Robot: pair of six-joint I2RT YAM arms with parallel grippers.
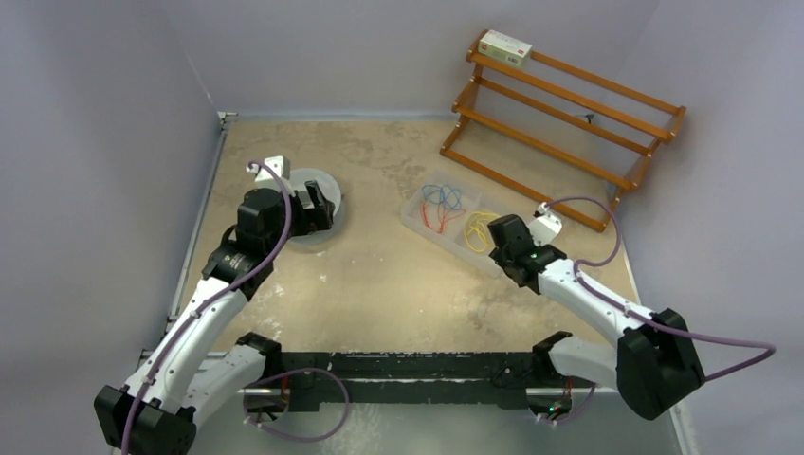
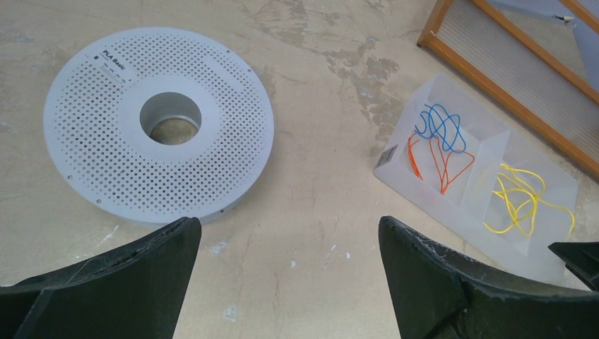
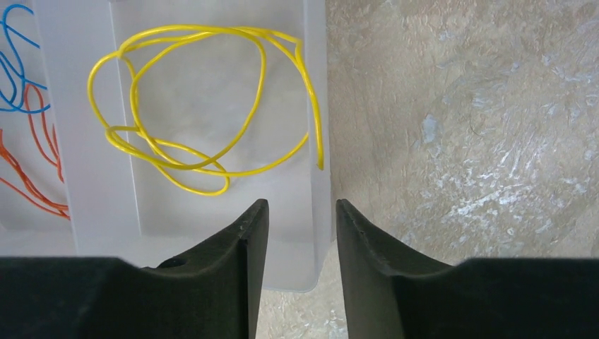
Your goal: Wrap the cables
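Observation:
The yellow cables (image 3: 176, 164) lie in loose loops in the end compartment of a clear plastic tray (image 3: 92, 141). They also show in the top view (image 1: 477, 230) and the left wrist view (image 2: 521, 198). My right gripper (image 3: 301, 205) hovers over the tray's near corner, open a little, with nothing between its fingers; the cable's free end lies just ahead of it. In the top view my right gripper (image 1: 502, 237) is at the tray's right end. My left gripper (image 2: 289, 222) is wide open over bare table, beside a grey perforated spool (image 2: 159, 123).
Thin blue and orange-red wires (image 2: 441, 145) fill the tray's other compartment. A wooden rack (image 1: 559, 104) with a small box (image 1: 504, 47) stands at the back right. Walls enclose the table on the left, back and right. Purple cords trail from both arms.

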